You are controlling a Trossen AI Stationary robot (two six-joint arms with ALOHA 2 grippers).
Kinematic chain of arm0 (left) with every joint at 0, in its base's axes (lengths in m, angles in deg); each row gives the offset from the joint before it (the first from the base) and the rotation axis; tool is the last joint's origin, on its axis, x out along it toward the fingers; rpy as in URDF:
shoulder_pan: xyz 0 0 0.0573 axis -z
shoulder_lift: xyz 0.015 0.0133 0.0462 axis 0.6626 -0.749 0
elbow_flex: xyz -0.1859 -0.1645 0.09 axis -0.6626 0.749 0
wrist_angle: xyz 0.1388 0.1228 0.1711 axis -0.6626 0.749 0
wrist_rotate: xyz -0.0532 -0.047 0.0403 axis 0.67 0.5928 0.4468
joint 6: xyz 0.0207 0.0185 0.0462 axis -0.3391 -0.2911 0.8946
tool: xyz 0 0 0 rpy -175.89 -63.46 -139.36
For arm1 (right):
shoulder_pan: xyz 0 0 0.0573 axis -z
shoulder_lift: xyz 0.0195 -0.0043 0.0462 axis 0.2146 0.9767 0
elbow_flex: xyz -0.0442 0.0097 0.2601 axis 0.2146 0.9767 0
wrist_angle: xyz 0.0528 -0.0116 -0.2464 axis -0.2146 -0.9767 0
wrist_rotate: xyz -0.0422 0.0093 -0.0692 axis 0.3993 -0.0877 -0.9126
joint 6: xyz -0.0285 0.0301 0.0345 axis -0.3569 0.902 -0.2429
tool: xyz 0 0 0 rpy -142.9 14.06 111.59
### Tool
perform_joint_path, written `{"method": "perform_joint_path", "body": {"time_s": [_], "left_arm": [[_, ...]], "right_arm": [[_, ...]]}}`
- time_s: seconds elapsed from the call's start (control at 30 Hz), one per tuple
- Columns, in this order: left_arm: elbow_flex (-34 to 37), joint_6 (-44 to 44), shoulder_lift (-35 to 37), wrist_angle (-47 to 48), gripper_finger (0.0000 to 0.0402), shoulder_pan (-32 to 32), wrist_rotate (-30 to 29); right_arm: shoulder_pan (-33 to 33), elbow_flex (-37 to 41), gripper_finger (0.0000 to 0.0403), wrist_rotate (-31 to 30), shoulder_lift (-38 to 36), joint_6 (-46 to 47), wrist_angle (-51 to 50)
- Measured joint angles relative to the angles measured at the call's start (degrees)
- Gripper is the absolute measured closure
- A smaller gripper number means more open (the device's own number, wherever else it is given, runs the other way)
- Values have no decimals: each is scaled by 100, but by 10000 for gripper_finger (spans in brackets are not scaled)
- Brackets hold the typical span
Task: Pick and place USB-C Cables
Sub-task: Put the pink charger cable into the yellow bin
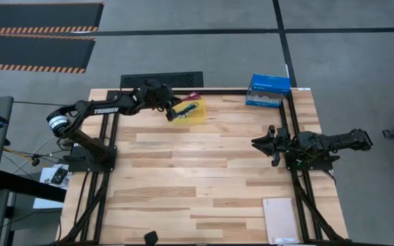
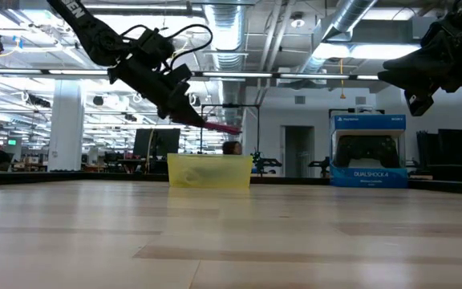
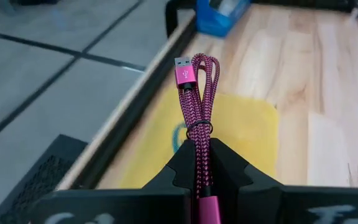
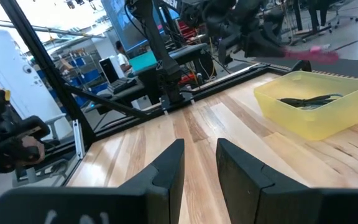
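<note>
Here the magenta-red cable (image 3: 199, 112) is a short braided bundle, folded into tight loops and cinched by a thin tie, with a pink-shelled USB plug (image 3: 184, 73) at its free end. The left gripper (image 1: 174, 111) pinches it between its dark fingers (image 3: 229, 177) and holds it in the air above the yellow bin (image 1: 198, 115) — in the low view the cable (image 2: 219, 125) juts out sideways just over the bin's rim (image 2: 209, 158). Inside the bin, the right wrist view shows dark cables (image 4: 307, 99) lying on the bottom; a teal curve shows there in the left wrist view.

The right gripper (image 1: 260, 143) hovers near the tabletop's right edge, well apart from the bin, its fingers (image 4: 166, 171) spread with a clear gap between them.

The tabletop (image 1: 197, 178) is pale wood planking framed by black rails. A blue box (image 1: 268, 90) stands at the far right corner — it pictures a game controller — and a pale notebook (image 1: 280, 220) lies near the front right. Beyond is an open workshop with ceiling ducts and strip lights.
</note>
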State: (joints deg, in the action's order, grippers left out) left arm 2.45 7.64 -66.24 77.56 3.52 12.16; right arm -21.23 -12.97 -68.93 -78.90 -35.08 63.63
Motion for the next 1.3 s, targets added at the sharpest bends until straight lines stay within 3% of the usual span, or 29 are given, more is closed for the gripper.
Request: {"method": "perform_joint_path", "body": {"time_s": [0.4, 0.8, 1.3], "left_arm": [[-3, 236, -841, -52, 395, -13, -20], [-3, 384, -868, 34, 395, 8, 484], [-3, 494, -871, 343, 395, 13, 427]], "right_arm": [[0, -1, 284, -17, -2, 13, 2], [-1, -1, 284, -20, -1, 9, 1], [-2, -1, 284, -37, -2, 5, 2]]}}
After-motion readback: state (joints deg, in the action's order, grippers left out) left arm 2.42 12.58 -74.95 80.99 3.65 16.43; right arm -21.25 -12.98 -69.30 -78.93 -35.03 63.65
